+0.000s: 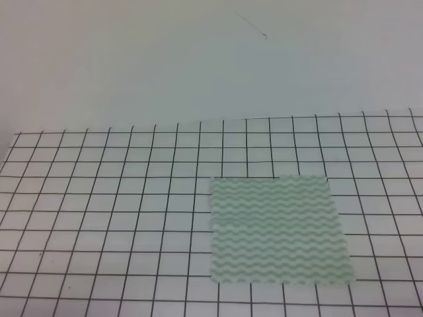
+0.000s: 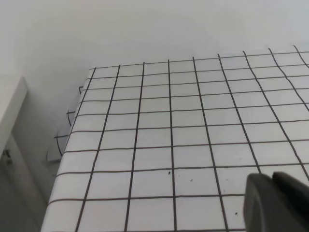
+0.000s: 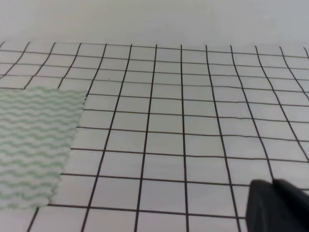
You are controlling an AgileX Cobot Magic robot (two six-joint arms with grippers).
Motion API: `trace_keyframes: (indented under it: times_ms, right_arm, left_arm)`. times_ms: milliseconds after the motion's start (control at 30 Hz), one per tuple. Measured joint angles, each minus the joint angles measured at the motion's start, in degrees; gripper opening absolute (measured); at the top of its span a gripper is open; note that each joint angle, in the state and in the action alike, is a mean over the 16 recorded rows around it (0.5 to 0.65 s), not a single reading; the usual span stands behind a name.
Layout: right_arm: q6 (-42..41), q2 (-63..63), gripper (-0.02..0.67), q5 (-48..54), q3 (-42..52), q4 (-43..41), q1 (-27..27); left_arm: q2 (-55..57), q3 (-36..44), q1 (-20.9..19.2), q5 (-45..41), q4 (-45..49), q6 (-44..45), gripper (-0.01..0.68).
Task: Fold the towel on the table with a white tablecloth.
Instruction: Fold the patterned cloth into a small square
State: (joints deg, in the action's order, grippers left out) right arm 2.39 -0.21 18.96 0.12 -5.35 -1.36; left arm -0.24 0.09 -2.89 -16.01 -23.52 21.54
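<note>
The towel, pale green and white with wavy stripes, lies flat and unfolded on the white tablecloth right of the table's middle. The right wrist view shows the towel at its left edge, with its right border and far corner visible. My right gripper is a dark shape at the bottom right, well right of the towel, its two fingers pressed together. In the left wrist view my left gripper looks the same, shut over bare tablecloth. Neither gripper shows in the exterior high view.
The table's left edge drops off with the cloth hanging over it. A white piece of furniture stands beside that edge. A plain pale wall rises behind the table's far edge.
</note>
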Motion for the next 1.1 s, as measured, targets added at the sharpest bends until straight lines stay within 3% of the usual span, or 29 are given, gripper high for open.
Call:
trace_keyframes:
  times_ms: [1100]
  right_arm:
    - [0.0,0.0,-0.001,-0.3,0.0,2.7,0.0]
  left_arm:
    - [0.0,0.0,0.0,0.1,-2.7,0.1,-0.002]
